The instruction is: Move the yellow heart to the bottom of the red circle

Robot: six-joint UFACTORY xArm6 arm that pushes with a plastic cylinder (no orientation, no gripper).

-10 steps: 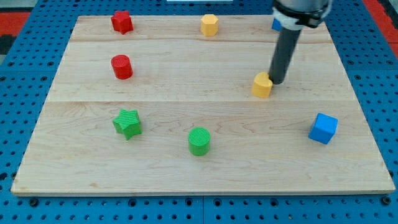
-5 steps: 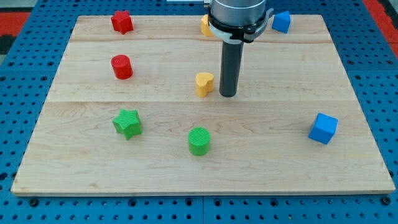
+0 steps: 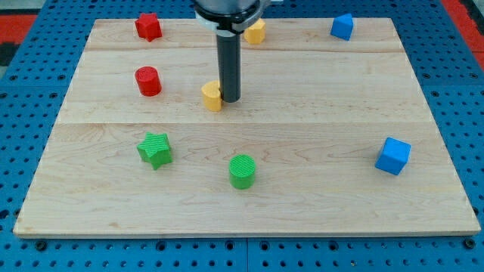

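The yellow heart (image 3: 212, 97) lies on the wooden board, left of centre in the upper half. My tip (image 3: 230, 100) rests against its right side, the dark rod rising to the view's top. The red circle (image 3: 148, 81), a short cylinder, stands to the left of the heart and slightly higher in the view, about a block's width and more away from it.
A red star (image 3: 148, 26) sits at the top left, a yellow hexagon (image 3: 256, 31) at top centre partly behind the rod, a blue block (image 3: 342, 26) at top right. A green star (image 3: 155, 149) and green circle (image 3: 243, 171) lie lower down, a blue cube (image 3: 393, 156) at right.
My tip has swept leftward across the board, pushing the yellow heart from right of centre to left of centre, closer to the red circle. The other blocks have not moved.
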